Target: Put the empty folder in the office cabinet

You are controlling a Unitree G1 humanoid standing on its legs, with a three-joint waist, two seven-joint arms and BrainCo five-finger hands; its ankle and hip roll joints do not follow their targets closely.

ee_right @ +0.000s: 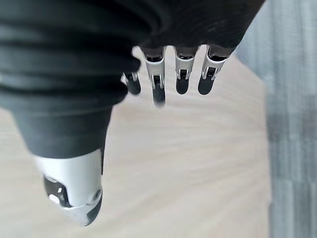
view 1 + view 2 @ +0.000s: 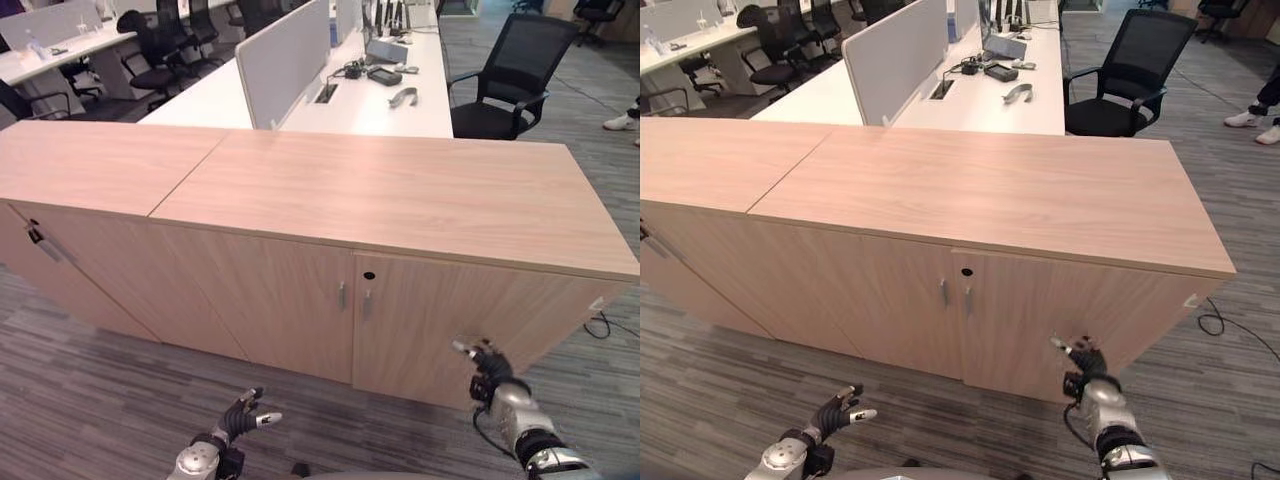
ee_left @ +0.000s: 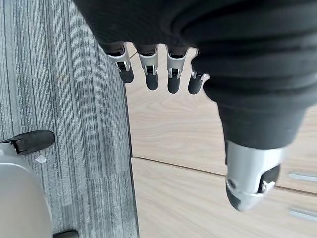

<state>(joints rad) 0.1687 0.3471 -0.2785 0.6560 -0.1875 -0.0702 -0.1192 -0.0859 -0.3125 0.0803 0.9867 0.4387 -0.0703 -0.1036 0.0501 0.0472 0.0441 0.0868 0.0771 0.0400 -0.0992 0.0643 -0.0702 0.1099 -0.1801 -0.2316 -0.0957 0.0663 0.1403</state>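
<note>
Office floor, cabinet (image 2: 400, 250) doors closed: both hands, left hand (image 2: 240, 415) and right hand (image 2: 487, 365), open and empty; judged next, hook the right door handle (image 2: 367, 305) squarely.

We look over a striped grey carpet (image 2: 90, 400) running along our 6 o'clock edge and up the 3 o'clock side. At 12 o'clock stands a long white desk (image 2: 370, 105) split by a pale grey divider screen (image 2: 283, 60), with a black mesh office chair (image 2: 510, 85) at 1 o'clock. At 10 o'clock sit another white desk (image 2: 60, 50) and more black chairs (image 2: 155, 50). Light is even overall.
</note>
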